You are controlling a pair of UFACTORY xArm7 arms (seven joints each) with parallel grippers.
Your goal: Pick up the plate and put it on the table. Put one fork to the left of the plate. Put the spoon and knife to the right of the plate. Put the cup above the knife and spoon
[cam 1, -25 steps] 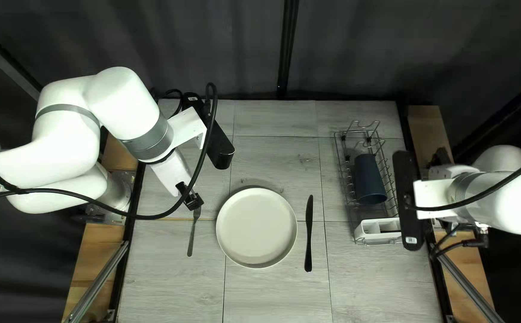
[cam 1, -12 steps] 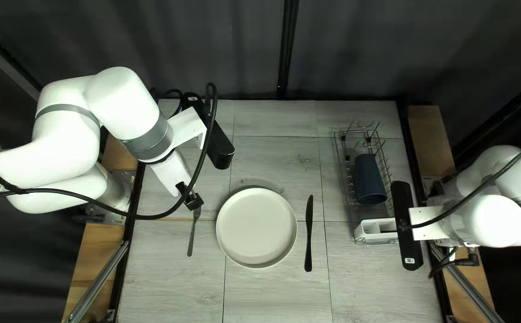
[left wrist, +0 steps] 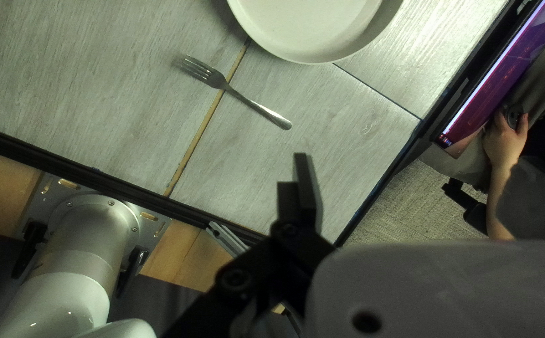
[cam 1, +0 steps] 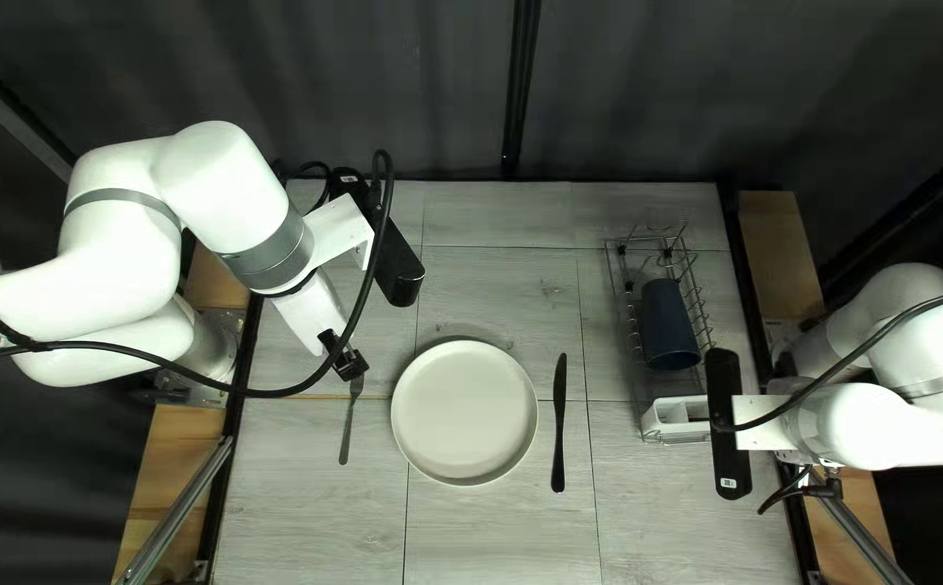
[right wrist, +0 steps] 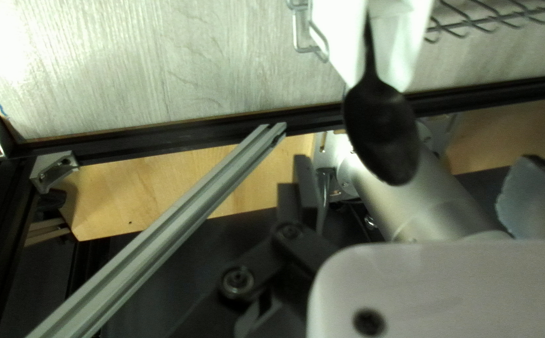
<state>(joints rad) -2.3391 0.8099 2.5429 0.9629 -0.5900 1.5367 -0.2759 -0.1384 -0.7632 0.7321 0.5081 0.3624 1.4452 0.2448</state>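
At the left of the top left view, my left jaws hang high above the counter. They are spread open and hold nothing. The fork lies flat on the counter [cam 1: 487,536], just left of the plate [cam 1: 464,410], which sits in the middle of the frame. Just right of the plate lies the black knife [cam 1: 559,422]. I think those three are done, so my left arm can wait out of the way.

Further right is the wire rack [cam 1: 619,292], with the dark cup [cam 1: 669,323] lying on its side in it. At the rack's near end is a white holder [cam 1: 670,414]. In the right wrist view the black spoon [right wrist: 380,134] pokes out of that holder, bowl end first. It is ahead of my right jaws and not touching them. Those jaws are spread open and empty too.

I think the spoon is my next job. I should move the right jaws until the spoon's thin neck is between them, one finger on each side, then squeeze. I should pull it straight out, so the holder and rack don't tip or slide. Then I lay it flat just right of the knife, side by side and not touching, and leave room above for the cup.
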